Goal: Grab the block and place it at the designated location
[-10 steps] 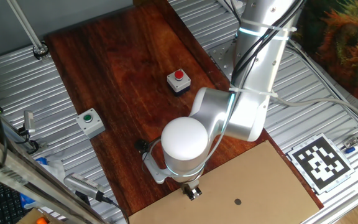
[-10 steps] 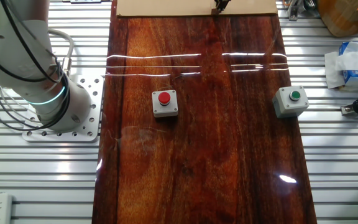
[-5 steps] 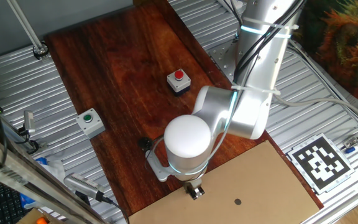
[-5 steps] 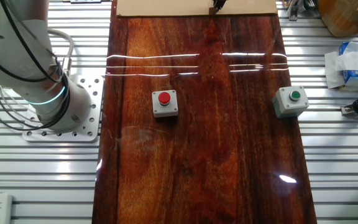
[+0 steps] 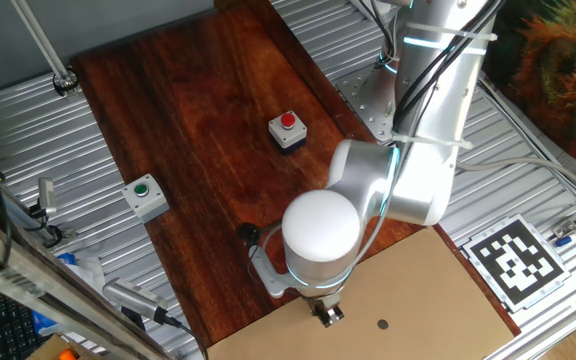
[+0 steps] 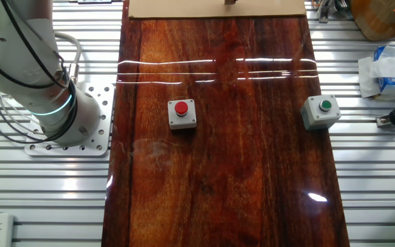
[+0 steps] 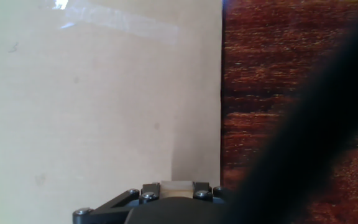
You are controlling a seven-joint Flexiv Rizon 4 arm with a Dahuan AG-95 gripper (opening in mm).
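In the hand view the block, a small light-tan cube, sits between the dark fingers of my gripper, which is shut on it. Below it lies the tan cardboard sheet, close to its edge with the dark wood. In one fixed view my gripper hangs low over the sheet, under the arm's white round joint. The designated location, a small dark dot, lies a short way to the gripper's right. In the other fixed view only the gripper's tip shows at the top edge.
On the dark wooden board stand a grey box with a red button and a grey box with a green button. A black-and-white square tag lies right of the sheet. Tools and cables lie along the left metal edge.
The arm has shifted right along the cardboard's near edge, carrying the block closer to the dark dot. The gripper stays shut.
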